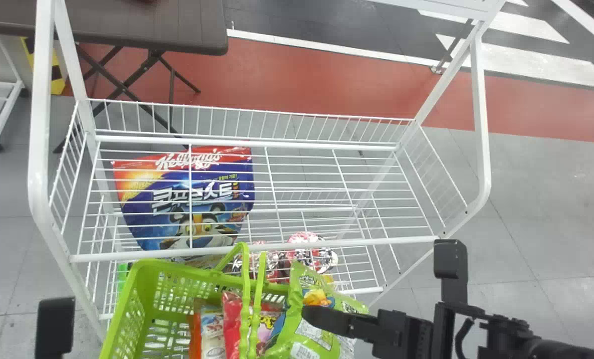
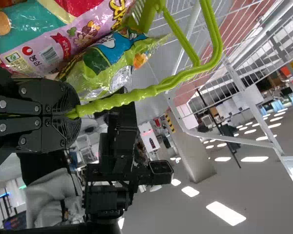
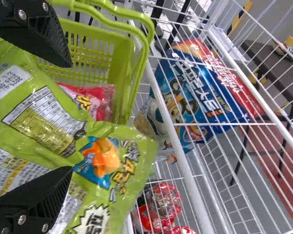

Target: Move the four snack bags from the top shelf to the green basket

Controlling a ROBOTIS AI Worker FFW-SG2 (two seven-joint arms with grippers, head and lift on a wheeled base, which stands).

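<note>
My right pincer (image 3: 71, 117) was wide, with one finger on each side of the green snack bag (image 3: 112, 180). The bag leaned at the right side of the green basket (image 1: 182, 271), and I could not tell if it was all the way in. The job looked nearly done. The best way was to nudge the bag in softly, then pull straight back so my fingers did not drag it out. A hard push could have tipped it over the side. My left pincer (image 2: 75, 114) was closed on the basket's handle (image 2: 151, 91). The red snack bag (image 1: 232, 316) and pink snack bag (image 1: 267, 329) took up room inside. The white wire rack (image 1: 366, 243) was close by, easy to bump. A big blue cereal bag (image 1: 202, 227) lay under its top wires.
</note>
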